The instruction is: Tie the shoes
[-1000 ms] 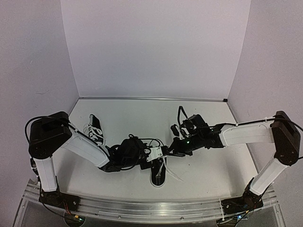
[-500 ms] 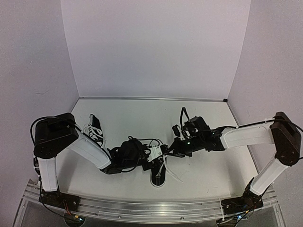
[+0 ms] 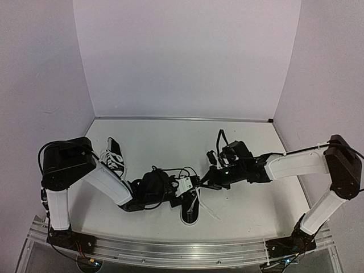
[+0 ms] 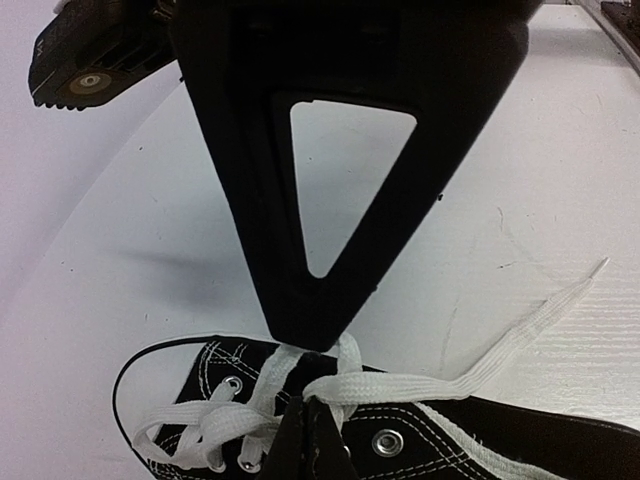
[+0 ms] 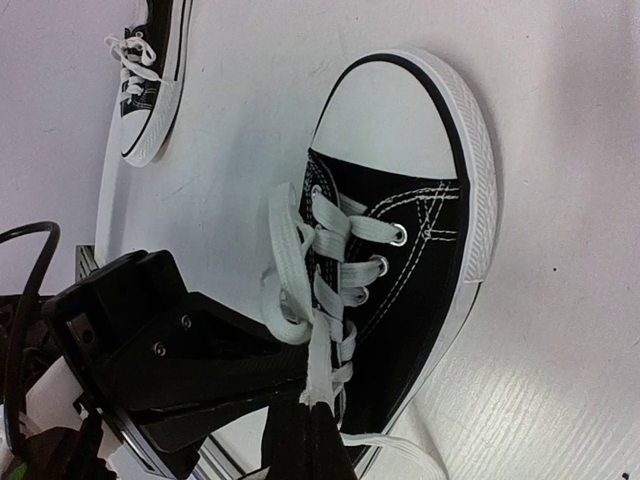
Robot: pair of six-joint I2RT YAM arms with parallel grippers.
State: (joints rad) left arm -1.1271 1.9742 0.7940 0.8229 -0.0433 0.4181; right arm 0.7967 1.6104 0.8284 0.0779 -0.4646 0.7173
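Overhead view: light soft and even, from above; walls (image 3: 187, 57) carry lilac tint. Table (image 3: 250, 210) bright, no glare. Only pale shadows beneath my arms. Left wrist view: my left claw (image 4: 305, 378) looms black, near silhouette, hardly any detail. Grey blurry shadow on table left of claw. Lace (image 4: 520, 335) right of claw sharp. Table edge bends, lens distortion. Right wrist view: toe cap (image 5: 390, 110) beyond my right claw (image 5: 312, 412) bright, crisp; claw itself dark, soft.
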